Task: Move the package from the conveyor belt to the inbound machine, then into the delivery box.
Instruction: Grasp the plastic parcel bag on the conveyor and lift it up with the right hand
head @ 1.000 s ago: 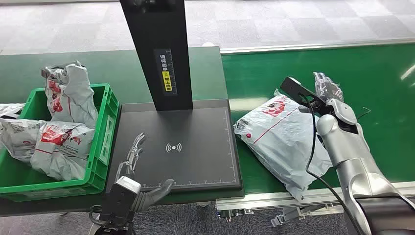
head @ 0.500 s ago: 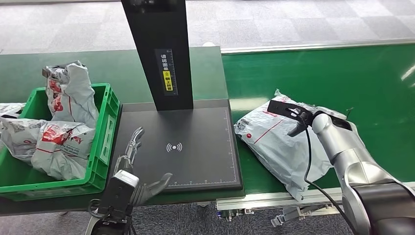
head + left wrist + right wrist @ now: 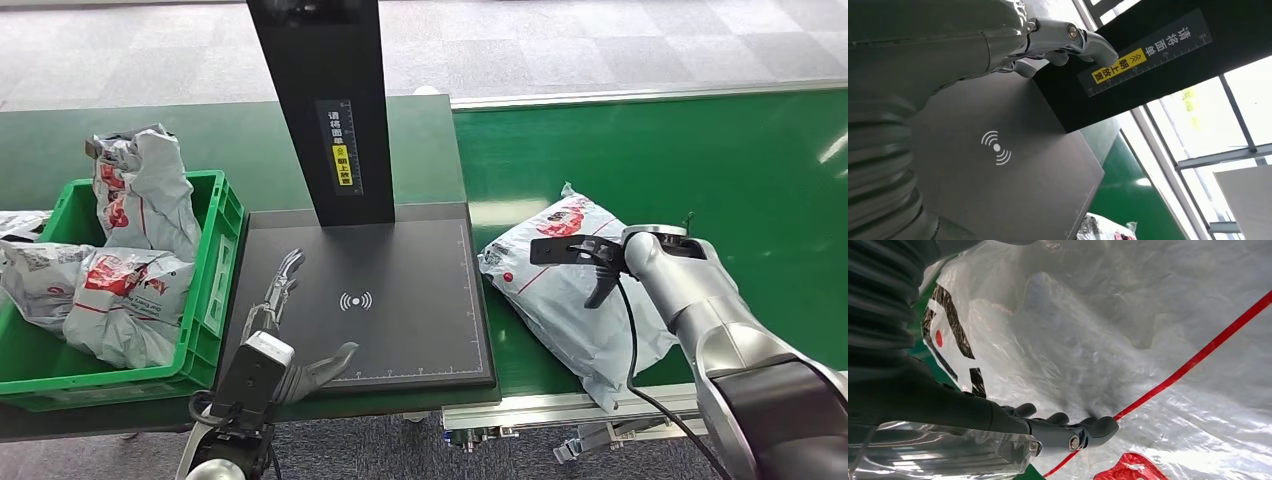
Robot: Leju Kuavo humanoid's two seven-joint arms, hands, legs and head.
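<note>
Package [image 3: 565,280] on belt [image 3: 700,160], right of scanner [image 3: 360,300].

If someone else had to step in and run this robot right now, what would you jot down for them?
Right hand: over the package on the green conveyor belt, fingers spread against the plastic, no grip yet.
Left hand: open, holding nothing, over the black inbound machine plate.
Done: nothing moved so far.
Left: grasp the package, place it on the machine's plate, then move it into the green delivery box, which already holds other packages.
</note>
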